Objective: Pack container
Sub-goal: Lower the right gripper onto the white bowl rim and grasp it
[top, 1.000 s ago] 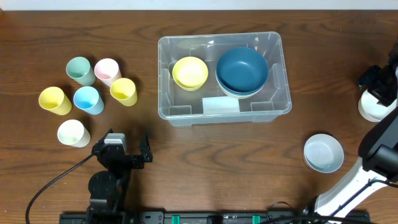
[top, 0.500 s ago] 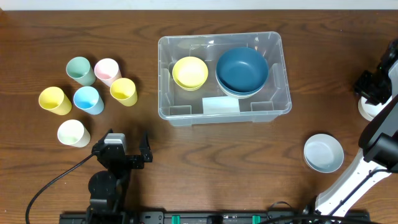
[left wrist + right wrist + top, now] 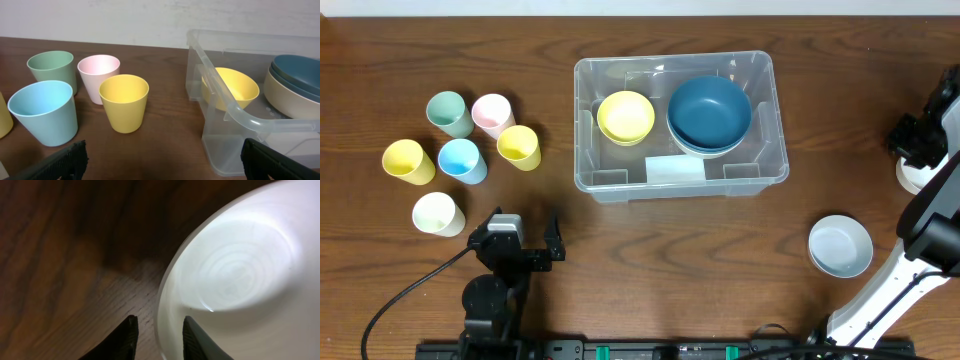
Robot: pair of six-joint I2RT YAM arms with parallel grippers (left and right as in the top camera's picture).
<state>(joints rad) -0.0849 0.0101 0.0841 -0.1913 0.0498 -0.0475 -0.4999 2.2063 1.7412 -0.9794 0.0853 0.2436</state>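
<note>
The clear container [image 3: 582,130] stands at the table's middle back and holds a yellow bowl [image 3: 625,116] and a dark blue bowl [image 3: 709,110] stacked on a pale one. It also shows in the left wrist view [image 3: 240,117]. My right gripper [image 3: 920,140] is at the far right edge over a white bowl [image 3: 916,178]. In the right wrist view its fingers [image 3: 157,337] are slightly apart and straddle the white bowl's rim [image 3: 235,270], one finger inside, one outside. My left gripper [image 3: 520,240] is open and empty at the front left, raised over the table [image 3: 162,162].
Several cups stand at the left: green [image 3: 447,112], pink [image 3: 492,114], yellow [image 3: 519,146], blue [image 3: 461,159], another yellow [image 3: 407,161] and white [image 3: 437,213]. A pale blue bowl [image 3: 840,246] sits at the front right.
My right gripper has shifted a little left over the white bowl. The left arm and everything else have not moved.
</note>
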